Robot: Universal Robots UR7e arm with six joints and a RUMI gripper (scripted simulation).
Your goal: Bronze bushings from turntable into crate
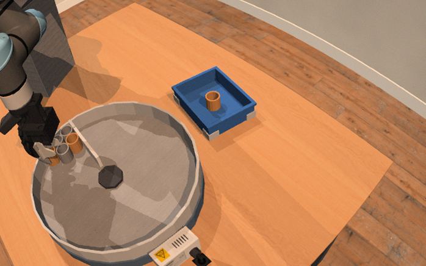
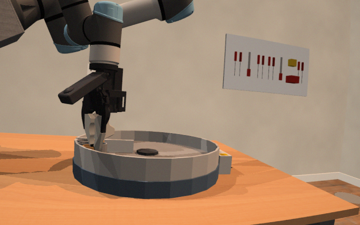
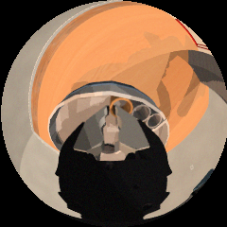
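My gripper is shut, its tips low inside the turntable at the rim of a bronze bushing. The jaws partly hide that bushing. A second bronze bushing stands close by, near the divider bar. Steel bushings stand packed around them, one steel bushing between the two bronze ones and others partly hidden behind the jaws. One bronze bushing stands upright in the blue crate.
The divider bar runs from the turntable's rim to the dark hub. The turntable's raised wall surrounds the bushings. A white control box sits on its outer side. The crate stands apart from the turntable.
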